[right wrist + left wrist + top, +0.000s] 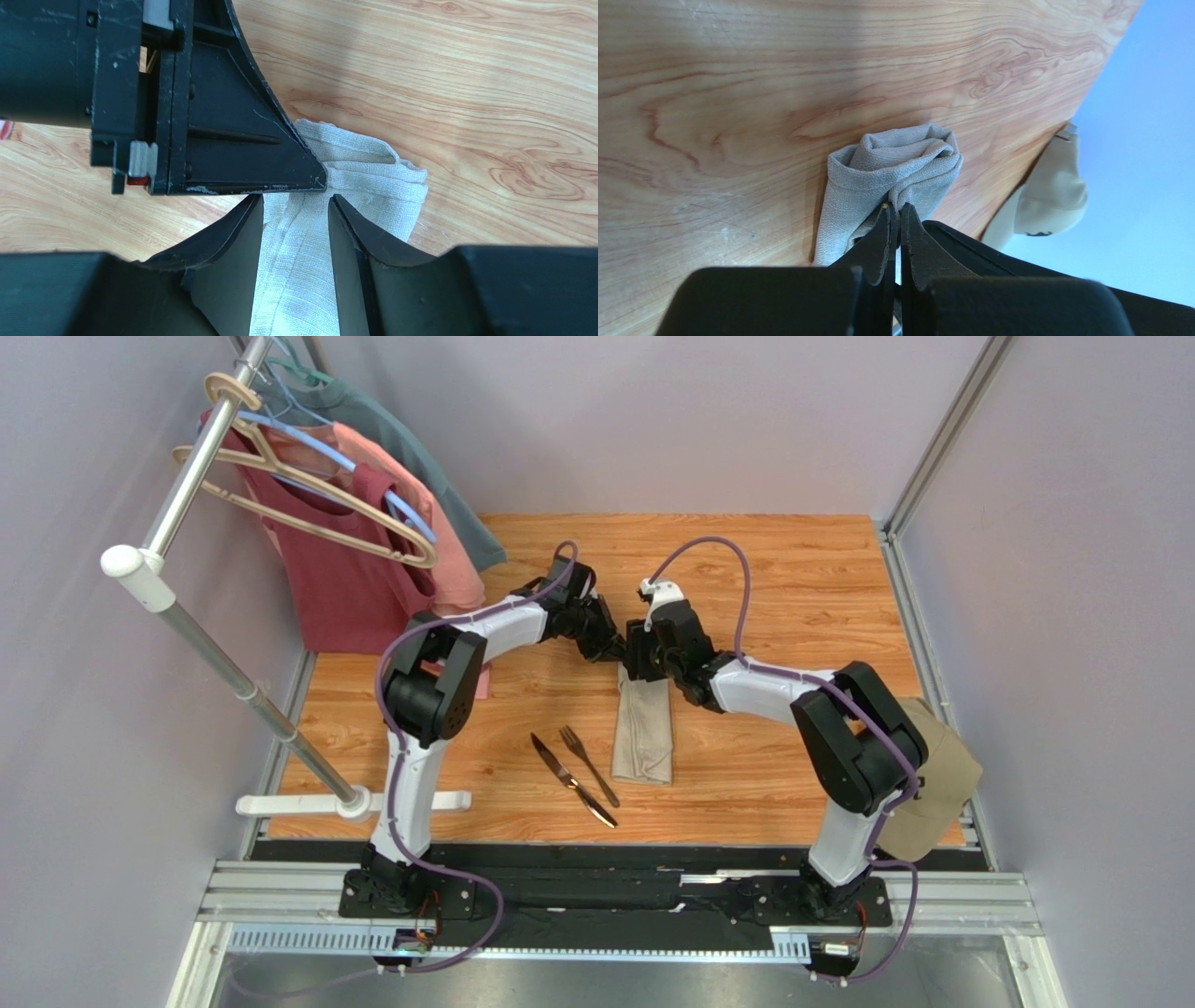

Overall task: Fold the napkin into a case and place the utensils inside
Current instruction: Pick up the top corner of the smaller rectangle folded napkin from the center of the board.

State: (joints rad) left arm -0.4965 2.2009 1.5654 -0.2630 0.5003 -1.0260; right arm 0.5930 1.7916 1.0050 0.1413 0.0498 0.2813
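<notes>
A wooden table fills the floor of a booth with pale lilac-grey walls. The napkin lies near the middle of it, folded into a narrow beige strip that runs from the near side toward the far side.

Just left of the napkin, and apart from it, the dark fork lies at a slant. The dark knife lies roughly parallel on the fork's outer side, farther from the napkin.

Both grippers meet at the napkin's far end. The left gripper comes in from the left of the napkin with its fingers pressed almost together, pinching the bunched cloth there. In the left wrist view that end of the napkin is lifted into soft rolled folds just beyond the fingertips.

The right gripper comes in from the right with its fingers spread. They are over the strip, with cloth showing in the gap between them, and they are not clamped on it.

Well to the right of the napkin, a tan cap hangs over the table's edge. Well to the left of the napkin, a red shirt and a pink shirt hang from a metal rack.
</notes>
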